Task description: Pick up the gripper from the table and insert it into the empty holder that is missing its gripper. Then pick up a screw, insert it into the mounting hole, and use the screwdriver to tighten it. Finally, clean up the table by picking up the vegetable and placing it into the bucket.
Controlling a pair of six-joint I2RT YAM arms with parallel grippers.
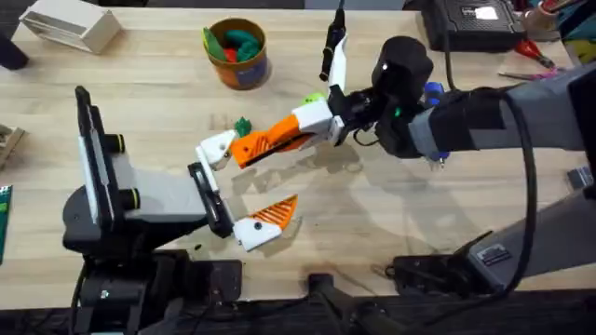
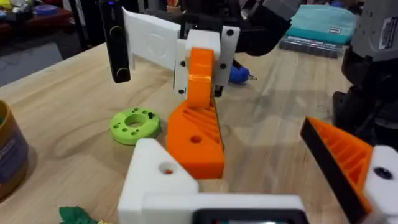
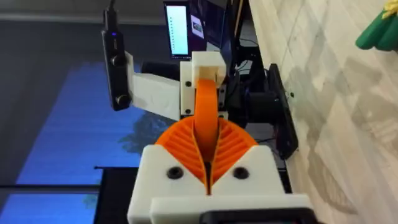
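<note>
While holding the gripper (image 1: 270, 140) clamped tight in the right gripper (image 1: 324, 119), just beside the empty holder (image 1: 216, 147) of the left gripper (image 1: 237, 186) with jaws wide apart, slide in straight and slowly, lining up the screw holes.

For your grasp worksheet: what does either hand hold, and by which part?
The right hand pinches the orange gripper by its narrow end; the left hand holds nothing.
</note>
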